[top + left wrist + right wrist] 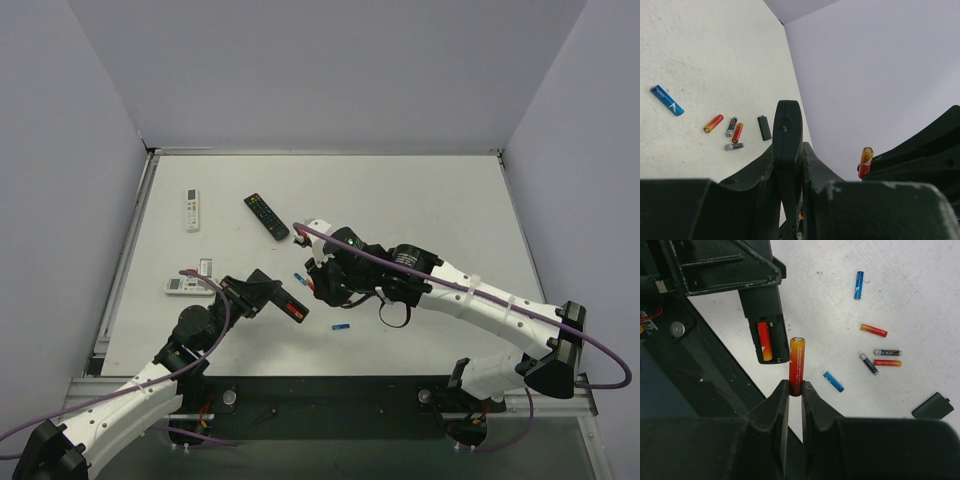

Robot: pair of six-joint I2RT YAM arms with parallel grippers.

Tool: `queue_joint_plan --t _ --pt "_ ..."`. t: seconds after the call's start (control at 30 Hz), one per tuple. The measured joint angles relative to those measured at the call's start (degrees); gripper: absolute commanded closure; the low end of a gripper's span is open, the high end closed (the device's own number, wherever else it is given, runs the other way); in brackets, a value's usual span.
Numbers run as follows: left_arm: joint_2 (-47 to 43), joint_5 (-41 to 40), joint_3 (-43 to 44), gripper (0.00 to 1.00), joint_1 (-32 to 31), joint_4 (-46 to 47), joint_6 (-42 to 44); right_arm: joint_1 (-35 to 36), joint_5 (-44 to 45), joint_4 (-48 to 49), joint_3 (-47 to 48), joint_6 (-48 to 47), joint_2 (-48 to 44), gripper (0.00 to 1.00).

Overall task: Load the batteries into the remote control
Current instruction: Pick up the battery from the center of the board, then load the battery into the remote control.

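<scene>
The left pincer [252, 292] is clamped on the remote control [763, 315]. It holds the remote off the counter [420, 200] at lower centre-left of the top view, with the battery bay open and facing up. One red-orange battery [764, 341] sits in the bay's left slot, and the slot to its right is unfilled. The right pincer [795, 390] is closed narrowly on the lower end of a second red-orange battery [796, 360]. It holds this one upright just beside the bay; whether they touch I cannot tell. Loose batteries [873, 330] lie scattered on the counter at the right of the right-wrist view. The back cover [933, 406] lies at lower right.
</scene>
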Motion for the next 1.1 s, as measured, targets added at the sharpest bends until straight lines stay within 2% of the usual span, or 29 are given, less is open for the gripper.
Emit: queue_joint_plan --t 0.37,1.1 --pt "0.52 0.63 0.0 1.0 0.0 3.69 -2.03 2.64 -4.61 -7.87 5.29 2.62 5.14 1.0" --pt "-0.07 1.81 0.0 1.0 0.0 5.62 -4.85 2.97 -6.29 -12.74 11.43 2.89 12.24 1.0"
